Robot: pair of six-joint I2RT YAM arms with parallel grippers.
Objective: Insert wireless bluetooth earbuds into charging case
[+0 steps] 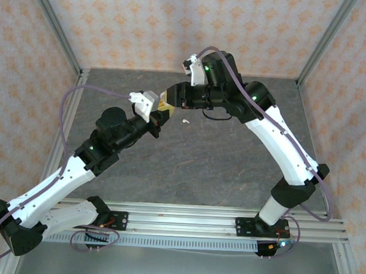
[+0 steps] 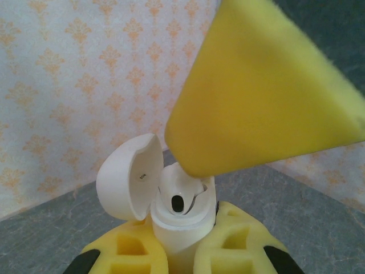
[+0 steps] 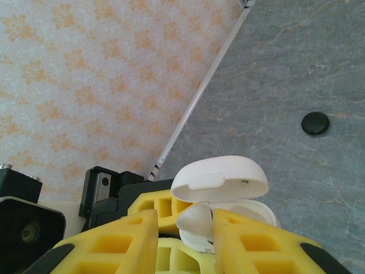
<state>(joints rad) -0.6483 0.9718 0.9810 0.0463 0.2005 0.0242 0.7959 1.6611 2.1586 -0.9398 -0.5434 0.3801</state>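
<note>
The left claw [image 2: 181,246] grips the open case [image 2: 126,178]; the right claw [image 3: 187,224] stands part open by an earbud [image 3: 197,220] at its socket. Tilted, it could jam on the rim or drop to the tabletop [image 3: 274,68].

Robotics lab cell. Evidence: 2 arms (left arm [image 1: 64,177], right arm [image 1: 275,136]) bolted to aluminium rail [image 1: 184,222]; grey tabletop [image 1: 187,168]; patterned backdrop panels [image 1: 176,26] in metal framing [image 1: 54,23].
</note>
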